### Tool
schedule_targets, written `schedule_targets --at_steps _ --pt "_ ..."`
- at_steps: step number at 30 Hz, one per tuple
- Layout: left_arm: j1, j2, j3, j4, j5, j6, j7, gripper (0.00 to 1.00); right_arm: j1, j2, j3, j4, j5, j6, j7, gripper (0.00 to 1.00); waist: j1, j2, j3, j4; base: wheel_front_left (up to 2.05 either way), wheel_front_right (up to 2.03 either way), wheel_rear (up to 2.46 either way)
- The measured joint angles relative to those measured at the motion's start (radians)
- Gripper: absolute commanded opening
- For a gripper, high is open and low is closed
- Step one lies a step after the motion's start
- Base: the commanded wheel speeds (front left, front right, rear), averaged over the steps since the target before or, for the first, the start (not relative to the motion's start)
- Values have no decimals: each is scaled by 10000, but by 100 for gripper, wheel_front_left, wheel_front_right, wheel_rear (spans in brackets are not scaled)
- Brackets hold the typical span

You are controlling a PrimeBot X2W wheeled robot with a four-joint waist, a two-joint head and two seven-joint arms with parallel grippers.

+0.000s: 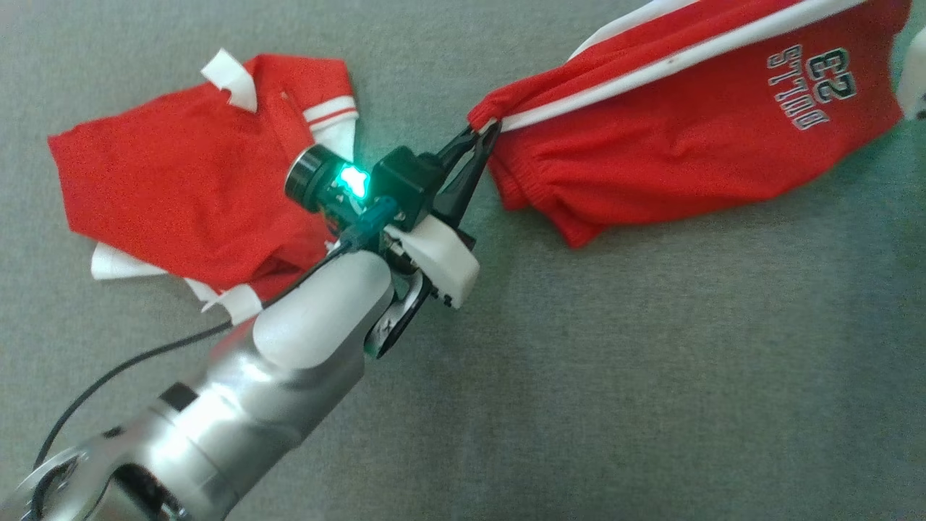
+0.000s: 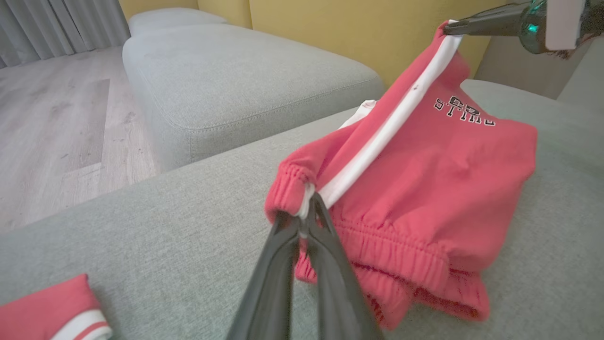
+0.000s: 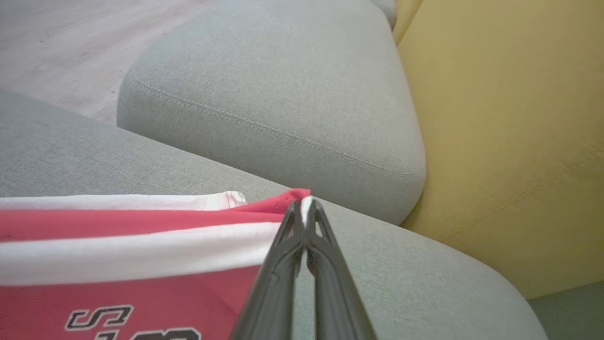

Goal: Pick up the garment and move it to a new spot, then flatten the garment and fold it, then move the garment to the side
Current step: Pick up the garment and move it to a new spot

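The garment [image 1: 687, 130] is a pair of red shorts with a white side stripe and dark lettering. It hangs stretched between my two grippers above the grey sofa seat [image 1: 651, 362]. My left gripper [image 1: 486, 134] is shut on the elastic waistband corner, which the left wrist view shows pinched at the tips [image 2: 309, 208]. My right gripper [image 3: 304, 203] is shut on the other end of the striped edge and holds it higher; the left wrist view has it at the top right [image 2: 448, 29]. The lower part of the shorts [image 2: 424, 179] sags onto the seat.
A red shirt [image 1: 195, 195] with white collar and cuffs lies crumpled to the left, beside my left forearm; its cuff shows in the left wrist view [image 2: 47, 307]. Beyond are another grey cushion [image 3: 283, 94], a yellow backrest [image 3: 509, 141] and a wooden floor [image 2: 56, 118].
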Motion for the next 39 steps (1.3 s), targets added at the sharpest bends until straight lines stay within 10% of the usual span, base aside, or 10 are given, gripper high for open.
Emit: schedule_targets --at_steps 9,10,21,22,24,39 --pt "-719 -360 -2 399 105 -123 -111 0 -1397 132 270 1850 -393 0 -633 4 0 0 938 385 0 0 0" --pt "-780 -383 -2 437 117 -132 -113 0 -1509 161 268 2029 -454 0 -729 100 0 0 1015 404 0 0 0" --pt "-851 -407 8 886 134 -211 -364 0 -2250 372 -1083 3394 -1285 0 -2798 100 -2 0 1094 313 0 0 0" --pt "-848 -407 6 930 132 -211 -366 15 -2247 422 -1281 3528 -1300 0 -2964 100 -2 0 1031 295 0 0 0" --pt "-826 -414 8 1049 69 -203 -418 100 -2222 523 -1607 3722 -1298 0 -3365 100 -2 0 870 259 0 0 0" --pt "496 -40 1402 802 -359 771 -1085 100 1018 2414 -2334 610 389 0 -4431 100 -5 0 -1129 -200 0 0 0"
